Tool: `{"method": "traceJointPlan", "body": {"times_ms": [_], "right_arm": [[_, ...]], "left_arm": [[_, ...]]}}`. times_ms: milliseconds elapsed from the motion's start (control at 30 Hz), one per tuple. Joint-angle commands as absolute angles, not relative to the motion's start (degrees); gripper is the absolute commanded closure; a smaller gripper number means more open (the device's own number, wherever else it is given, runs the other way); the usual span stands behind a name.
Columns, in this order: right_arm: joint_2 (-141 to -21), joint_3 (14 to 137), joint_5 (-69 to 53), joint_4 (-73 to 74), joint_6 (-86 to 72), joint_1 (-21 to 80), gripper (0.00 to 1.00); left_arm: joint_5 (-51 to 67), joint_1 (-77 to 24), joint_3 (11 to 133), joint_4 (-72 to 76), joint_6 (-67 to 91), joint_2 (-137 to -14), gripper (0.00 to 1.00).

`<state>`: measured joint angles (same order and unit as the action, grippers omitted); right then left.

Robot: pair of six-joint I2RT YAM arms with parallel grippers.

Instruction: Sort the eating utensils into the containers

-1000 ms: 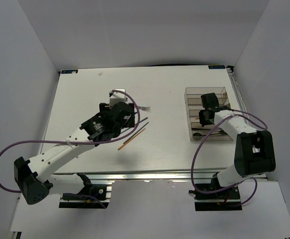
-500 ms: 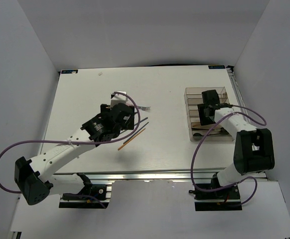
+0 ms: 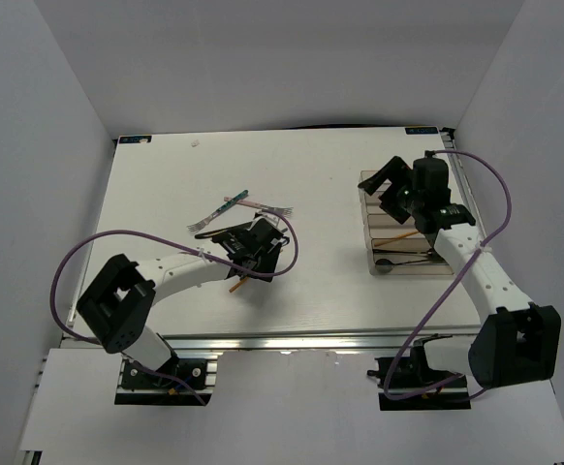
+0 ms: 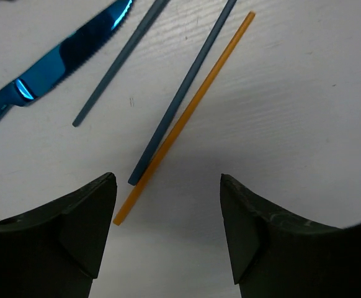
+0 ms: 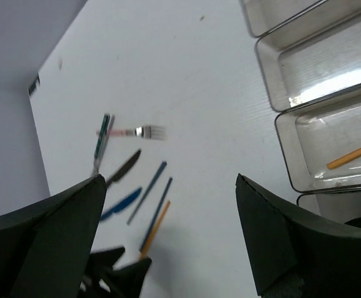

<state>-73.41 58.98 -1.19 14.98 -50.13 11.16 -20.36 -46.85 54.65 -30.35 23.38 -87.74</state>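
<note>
White walls close in a pale worktop point(image 3: 166, 174) that carries a small dark sticker point(image 3: 133, 140) at its far left corner and a blue one point(image 3: 420, 130) near the far right corner, both too small to read. Left of centre the loose cutlery lies scattered. A teal-handled fork point(image 3: 226, 206) lies on a slant with its silver tines toward the left. Just beside it is a pink-handled fork point(image 3: 270, 209) with its tines toward the right, and a black knife point(image 5: 123, 169) lies near the two. The left tool point(image 4: 168, 180) hangs low over this group with its jaws apart and nothing between the pads. Its wrist view shows a glossy blue knife point(image 4: 56, 59) with a serrated edge and two slim grey-blue chopsticks point(image 4: 180, 93). An orange chopstick point(image 4: 187, 115) lies alongside one of them, its near end just beside the finger on the left of that view. To the right sits the clear, brownish tray point(image 3: 367, 242), divided into long narrow compartments. A second orange chopstick point(image 3: 393, 239) lies tilted in the compartment next to the nearest one. A black utensil point(image 3: 408, 257) with a rounded end lies in the nearest compartment. The right tool point(image 5: 171, 181) is raised above the far end of the tray, jaws spread wide and empty.
</note>
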Motion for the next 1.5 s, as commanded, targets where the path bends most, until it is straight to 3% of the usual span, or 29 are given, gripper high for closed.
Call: {"method": "traceJointPlan", "body": {"times_ms": [0, 167, 300, 700, 900, 1233, 1467], "right_arm": [[-69.01, 56.79, -10.11, 16.69, -35.26, 12.92, 0.11], [-63.11, 52.83, -10.11, 18.19, -32.17, 13.53, 0.11], [-60.91, 52.12, -9.40, 19.25, -31.82, 13.54, 0.11], [-56.43, 51.77, -9.84, 20.74, -32.17, 13.89, 0.11], [-53.88, 53.26, -10.02, 22.41, -31.82, 13.97, 0.11], [-51.24, 55.02, -11.07, 23.20, -32.61, 13.97, 0.11], [-50.54, 55.73, -12.83, 22.59, -33.04, 13.97, 0.11]], "left_arm": [[-17.66, -45.70, 54.58, -28.82, 23.81, -88.59, 0.24], [-18.02, -44.65, 52.91, -29.18, 24.52, -88.77, 0.27], [-16.09, -44.12, 50.37, -29.00, 24.96, -87.72, 0.36], [-13.45, -43.33, 46.23, -28.57, 27.16, -89.20, 0.40], [-10.29, -43.24, 45.70, -28.04, 27.77, -90.79, 0.55], [-8.26, -48.06, 44.65, -29.27, 29.00, -92.98, 0.68], [-7.73, -52.91, 44.21, -26.81, 31.99, -95.80, 0.99]]}}
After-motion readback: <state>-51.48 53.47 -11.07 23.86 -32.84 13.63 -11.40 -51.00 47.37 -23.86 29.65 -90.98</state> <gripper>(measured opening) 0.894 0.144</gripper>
